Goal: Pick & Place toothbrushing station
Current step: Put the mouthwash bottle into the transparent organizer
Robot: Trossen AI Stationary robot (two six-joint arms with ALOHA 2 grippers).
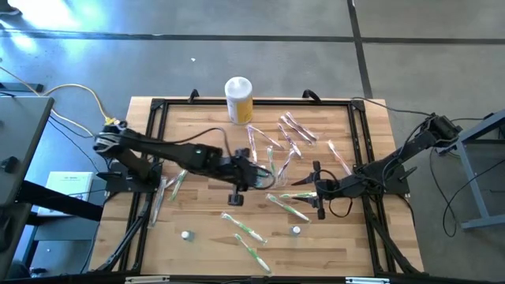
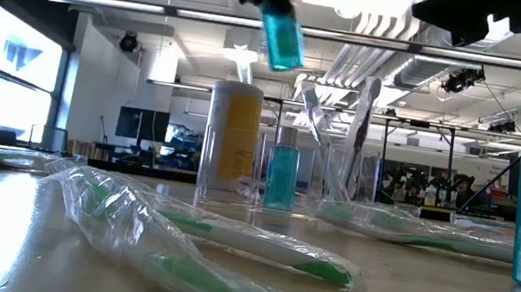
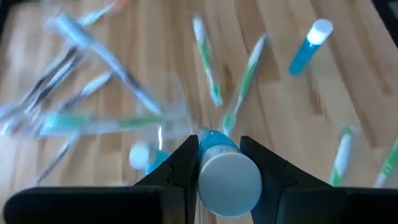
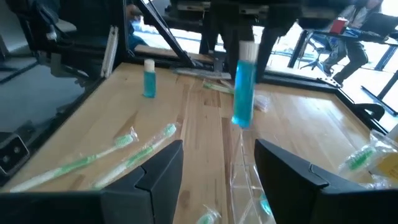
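Wrapped toothbrushes (image 2: 227,248) lie closest to the low camera, green-handled in clear sleeves, flat on the wooden table (image 1: 205,252). The table is pale butcher-block planking edged by a black frame and stands on a grey concrete floor. Beyond it the room shows strip lights on an open ceiling, windows at one side and dark screens at the back. The left gripper (image 3: 217,146) hangs over the middle of the table, its fingers closed narrowly on the capped end of a small blue bottle (image 2: 280,33), which is held clear of the surface. The right gripper (image 1: 316,189) is raised just to the right of centre with its fingers parted and nothing between them. The toothbrushing station (image 2: 337,176), a nearly colourless holder, stands near the table's middle between the two grippers with toothbrushes upright in it; whether either gripper touches it cannot be told. Count: four small blue bottles with white caps, one held, one at the station and two standing towards the near edge of the table, well apart; one yellow canister (image 1: 238,99) with a white lid at the far edge; one station. Loose toothbrushes, green ones and pinkish ones, are scattered widely, and their exact number cannot be told.
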